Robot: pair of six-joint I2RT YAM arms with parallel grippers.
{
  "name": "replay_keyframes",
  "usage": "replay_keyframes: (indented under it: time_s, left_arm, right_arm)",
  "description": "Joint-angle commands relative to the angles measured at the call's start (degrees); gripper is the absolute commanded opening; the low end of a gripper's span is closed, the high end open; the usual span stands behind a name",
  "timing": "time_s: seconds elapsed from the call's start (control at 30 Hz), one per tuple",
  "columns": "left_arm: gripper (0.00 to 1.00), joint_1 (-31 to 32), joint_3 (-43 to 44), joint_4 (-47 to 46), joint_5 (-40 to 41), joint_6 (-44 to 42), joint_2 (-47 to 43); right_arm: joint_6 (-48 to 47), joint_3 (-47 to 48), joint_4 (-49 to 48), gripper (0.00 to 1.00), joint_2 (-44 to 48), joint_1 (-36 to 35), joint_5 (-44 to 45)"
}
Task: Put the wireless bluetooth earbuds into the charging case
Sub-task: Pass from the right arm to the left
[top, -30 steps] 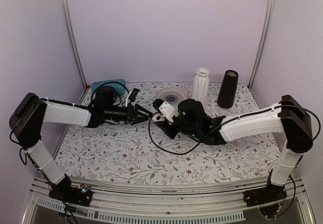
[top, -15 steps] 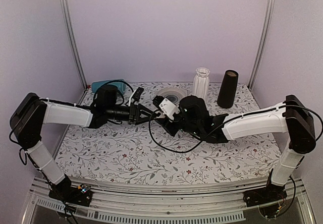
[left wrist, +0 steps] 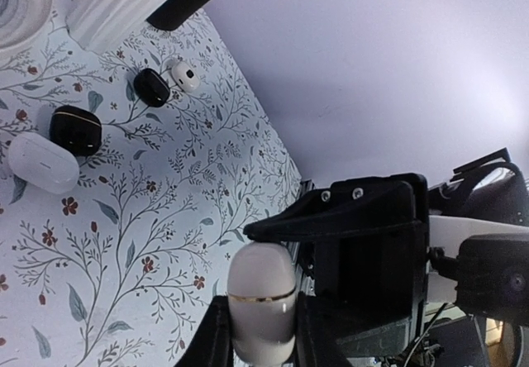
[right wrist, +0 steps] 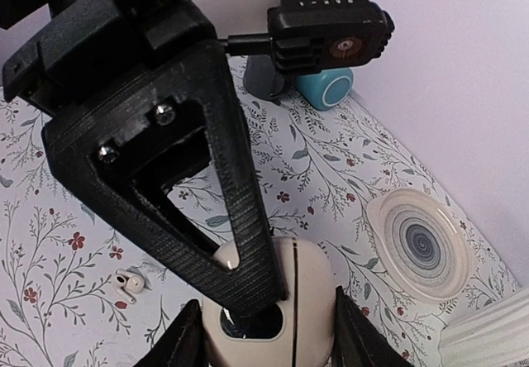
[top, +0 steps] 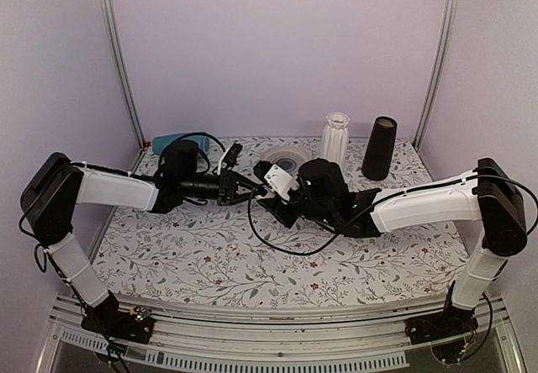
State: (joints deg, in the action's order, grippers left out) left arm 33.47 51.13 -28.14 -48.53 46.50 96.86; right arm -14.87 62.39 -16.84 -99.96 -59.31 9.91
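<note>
The charging case [top: 261, 193], a white rounded case with a thin gold seam, hangs above the floral cloth between my two grippers. In the left wrist view the case [left wrist: 261, 288] sits between the fingers of my left gripper [left wrist: 261, 338], which press on both its sides. A right finger [left wrist: 331, 218] touches its far end. In the right wrist view the case [right wrist: 310, 301] sits between the fingers of my right gripper [right wrist: 269, 338], with a left finger [right wrist: 223, 218] lying across it. Tiny white earbuds [right wrist: 130, 283] lie on the cloth below. I cannot tell if the lid is open.
A white oval pod [left wrist: 43, 162], two black pods [left wrist: 75, 130] and a small white pod [left wrist: 183, 75] lie on the cloth. A ringed plate [top: 284, 159], a white ribbed vase [top: 335, 138], a dark cup [top: 379, 148] and a teal cylinder [top: 168, 142] stand at the back.
My left gripper has moved right to the case held by the right gripper, and its fingers now sit around it. The right gripper has lifted slightly.
</note>
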Motion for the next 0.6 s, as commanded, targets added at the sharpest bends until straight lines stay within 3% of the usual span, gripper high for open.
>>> replay_keyframes:
  time_s: [0.0, 0.07, 0.17, 0.3, 0.57]
  left_arm:
    - [0.08, 1.2, 1.4, -3.0, -1.9, -0.6, 0.2]
    - [0.0, 1.2, 1.1, -3.0, -1.9, -1.1, -0.2]
    - [0.0, 1.2, 0.4, -4.0, -1.8, -2.4, -1.2]
    - [0.0, 1.0, -0.3, -4.3, -1.2, -6.6, -3.9]
    - [0.0, 1.0, -2.8, -6.9, -1.1, -12.8, -9.7]
  right_arm:
    - [1.0, 1.8, 0.3, 0.42, 1.1, -0.5, -0.4]
    - [1.4, 2.0, 0.5, 0.5, 0.9, -0.5, -0.4]
    - [2.8, 1.8, 0.6, 0.67, 1.4, -0.2, -0.9]
    - [6.0, 0.3, 0.5, 0.82, 3.9, 1.2, -5.3]
    - [13.6, -2.0, 0.0, 0.89, 11.8, 3.7, -16.4]
